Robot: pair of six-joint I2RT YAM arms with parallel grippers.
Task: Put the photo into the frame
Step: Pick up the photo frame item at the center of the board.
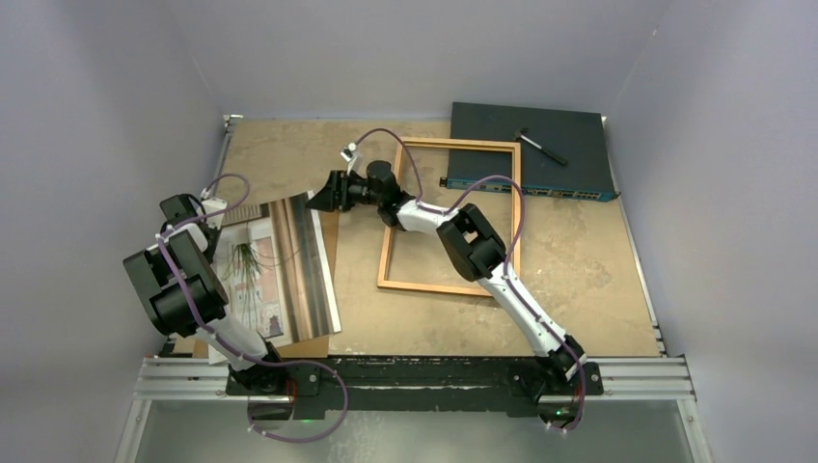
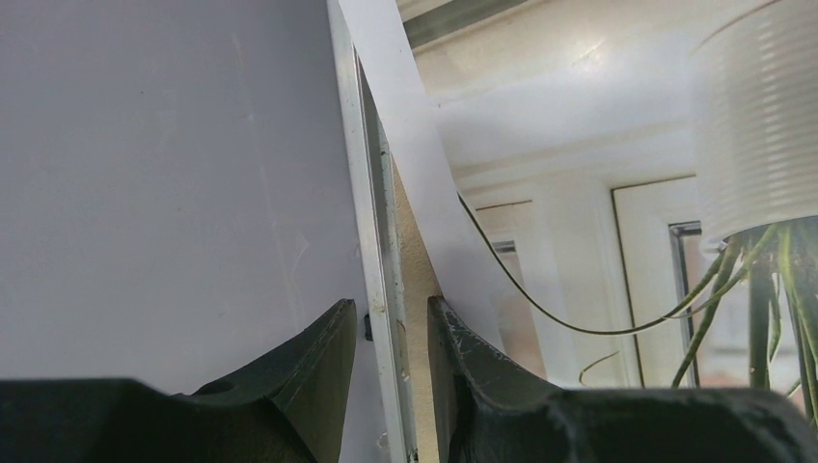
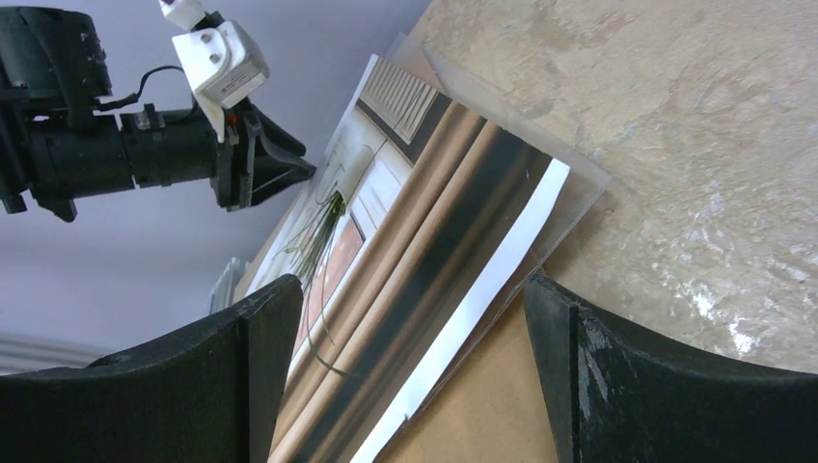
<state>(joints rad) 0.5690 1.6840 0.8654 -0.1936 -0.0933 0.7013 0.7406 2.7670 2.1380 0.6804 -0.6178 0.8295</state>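
The photo point(image 1: 280, 270) lies face up at the left on a brown backing board point(image 1: 331, 231). The orange-brown frame point(image 1: 449, 287) lies flat at the table's middle, with nothing in it. My left gripper point(image 1: 222, 218) is at the photo's far left edge. In the left wrist view it point(image 2: 391, 318) is narrowly open with only the table and its rail in the gap, and its right finger point(image 2: 463, 357) touches the photo's white border point(image 2: 405, 116). My right gripper point(image 1: 316, 201) is wide open at the photo's far right corner. In the right wrist view it point(image 3: 415, 318) straddles the photo's right edge point(image 3: 424, 241).
A clear sheet point(image 3: 582, 183) shows under the photo, above the backing board point(image 3: 482, 405). A dark flat electronics box point(image 1: 502, 135) with a small hammer on it sits at the back right, overlapping the frame's far corner. Grey walls close the table on three sides.
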